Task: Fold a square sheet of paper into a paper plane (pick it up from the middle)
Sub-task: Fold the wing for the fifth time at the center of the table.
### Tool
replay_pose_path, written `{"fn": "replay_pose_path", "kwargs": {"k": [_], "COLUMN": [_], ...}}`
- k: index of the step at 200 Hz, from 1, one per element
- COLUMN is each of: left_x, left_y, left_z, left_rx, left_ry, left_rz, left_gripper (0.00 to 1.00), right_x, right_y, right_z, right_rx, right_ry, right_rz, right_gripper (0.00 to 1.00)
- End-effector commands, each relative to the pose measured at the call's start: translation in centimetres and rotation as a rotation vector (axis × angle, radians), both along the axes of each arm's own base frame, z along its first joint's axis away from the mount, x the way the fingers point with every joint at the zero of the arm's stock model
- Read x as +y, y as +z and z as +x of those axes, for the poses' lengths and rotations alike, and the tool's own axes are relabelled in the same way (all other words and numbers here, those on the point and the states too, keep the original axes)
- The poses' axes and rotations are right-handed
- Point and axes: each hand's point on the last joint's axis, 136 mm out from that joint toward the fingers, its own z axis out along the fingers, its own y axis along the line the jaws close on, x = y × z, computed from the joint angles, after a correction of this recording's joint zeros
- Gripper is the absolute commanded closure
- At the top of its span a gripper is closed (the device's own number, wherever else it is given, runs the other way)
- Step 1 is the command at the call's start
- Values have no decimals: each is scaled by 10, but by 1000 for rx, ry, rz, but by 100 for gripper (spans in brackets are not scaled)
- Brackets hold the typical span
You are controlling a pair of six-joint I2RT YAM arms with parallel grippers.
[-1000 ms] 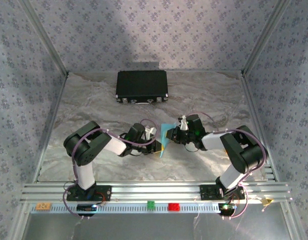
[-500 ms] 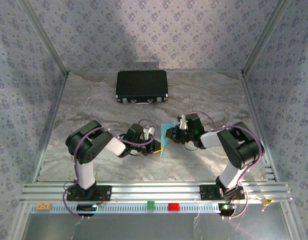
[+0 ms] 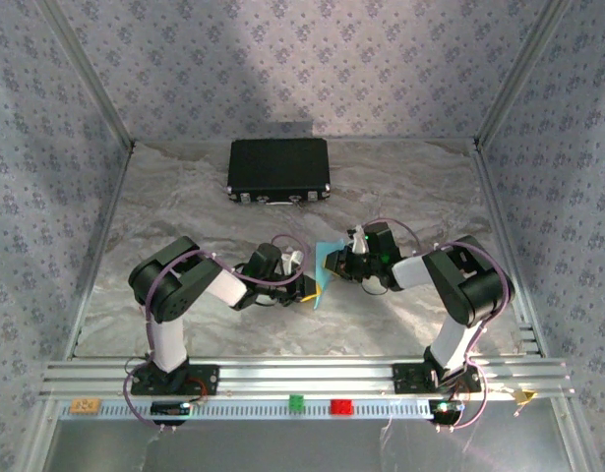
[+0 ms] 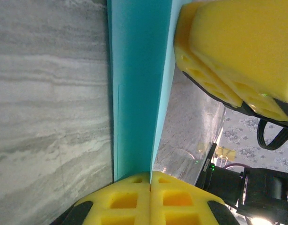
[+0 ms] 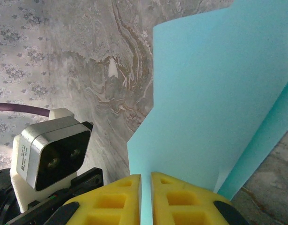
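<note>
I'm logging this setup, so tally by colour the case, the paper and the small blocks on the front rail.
black case: 1
light-blue paper: 1
green block: 1
red block: 1
orange block: 1
Total: 5

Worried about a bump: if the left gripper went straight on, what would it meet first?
Probably the yellow fingers of the right gripper, just past the paper both hold; depth is unclear.
</note>
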Motion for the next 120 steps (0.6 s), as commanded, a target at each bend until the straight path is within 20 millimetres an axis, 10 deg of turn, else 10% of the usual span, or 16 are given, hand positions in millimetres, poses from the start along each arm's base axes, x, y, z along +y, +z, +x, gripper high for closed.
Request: {"fn": "replay_pose_path", "kwargs": {"k": [1,120], "left_x": [23,30], "left_y": [-42,-51], "left_z": [-4,-6], "left_rx": [90,121], "left_ry": [61,79], "left_rz": [146,197], "left_gripper": [100,100], "right_x": [2,-2], "right_y": [1,-20], "right_z": [6,4], "right_rx": [-9,56], "right_ry": [8,6], "right_rz": [8,-63], "right_gripper": [86,87]}}
